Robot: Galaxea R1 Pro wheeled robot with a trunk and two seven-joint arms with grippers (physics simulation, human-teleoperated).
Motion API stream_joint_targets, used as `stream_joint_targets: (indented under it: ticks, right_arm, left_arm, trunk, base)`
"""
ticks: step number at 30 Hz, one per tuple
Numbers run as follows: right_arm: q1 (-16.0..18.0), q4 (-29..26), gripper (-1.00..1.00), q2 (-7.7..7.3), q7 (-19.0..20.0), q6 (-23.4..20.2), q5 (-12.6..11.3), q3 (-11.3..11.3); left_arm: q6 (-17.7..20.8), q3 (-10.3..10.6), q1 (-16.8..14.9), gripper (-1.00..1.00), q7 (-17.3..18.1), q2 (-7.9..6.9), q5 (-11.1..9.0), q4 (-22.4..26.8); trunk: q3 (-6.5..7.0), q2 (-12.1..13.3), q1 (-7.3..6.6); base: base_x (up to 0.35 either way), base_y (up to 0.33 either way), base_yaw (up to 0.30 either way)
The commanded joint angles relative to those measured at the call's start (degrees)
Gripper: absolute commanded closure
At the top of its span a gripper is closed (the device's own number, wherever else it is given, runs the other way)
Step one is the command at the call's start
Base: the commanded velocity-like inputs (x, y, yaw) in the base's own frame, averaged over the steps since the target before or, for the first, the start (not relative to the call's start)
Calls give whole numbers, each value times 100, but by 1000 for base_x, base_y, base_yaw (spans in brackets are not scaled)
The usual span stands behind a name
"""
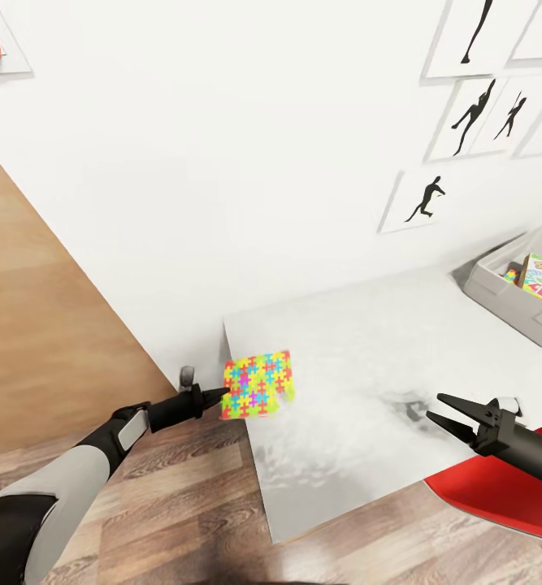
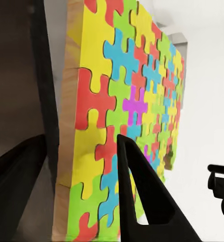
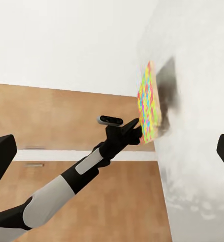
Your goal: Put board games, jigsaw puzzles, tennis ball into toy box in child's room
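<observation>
The left tool (image 1: 220,396) pinches one edge of the jigsaw puzzle (image 1: 257,384), a thin square of interlocking yellow, red, blue and green pieces. It juts flat beyond the fingertips, just above the desk (image 1: 368,390) corner. The right tool (image 1: 435,409) gapes empty.

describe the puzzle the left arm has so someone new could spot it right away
Start at the light grey table against the white wall and go to its far left corner. The left gripper pinches the edge of the jigsaw puzzle, a thin square above the tabletop. Its interlocking yellow, pink, blue and green pattern is unmistakable.
</observation>
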State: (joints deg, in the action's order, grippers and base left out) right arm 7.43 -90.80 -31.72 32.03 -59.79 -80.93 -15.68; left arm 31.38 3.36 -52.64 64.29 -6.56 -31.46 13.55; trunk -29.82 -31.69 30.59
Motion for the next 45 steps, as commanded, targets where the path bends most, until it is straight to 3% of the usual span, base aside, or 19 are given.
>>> stream_joint_targets:
  ticks: [1, 13, 35, 40, 45]
  right_arm:
    - [4, 1, -100, -1, 41, -21, 39, -5]
    - [4, 1, -100, -1, 41, -21, 42, -5]
    - [4, 1, -100, -1, 41, -21, 42, -5]
    - [4, 1, -100, 0, 41, -21, 48, -5]
    - [4, -7, -100, 7, 19, -21, 51, 2]
  left_arm:
    - [-37, 85, -1, 100, -2, -4, 42, -10]
    - [-44, 85, -1, 100, 22, -4, 44, -10]
    - [-35, 93, -1, 100, 155, -4, 55, -6]
    - [6, 120, -1, 100, 487, -8, 77, 40]
    - [69, 135, -1, 100, 535, -34, 79, 65]
  trunk:
    - [-7, -6, 3]
    - [-7, -6, 3]
    - [388, 877, -480]
    - [388, 877, -481]
    - [388, 877, -481]
  base:
    - [0, 0, 0]
    - [0, 0, 0]
    - [0, 0, 0]
    - [0, 0, 0]
    - [0, 0, 0]
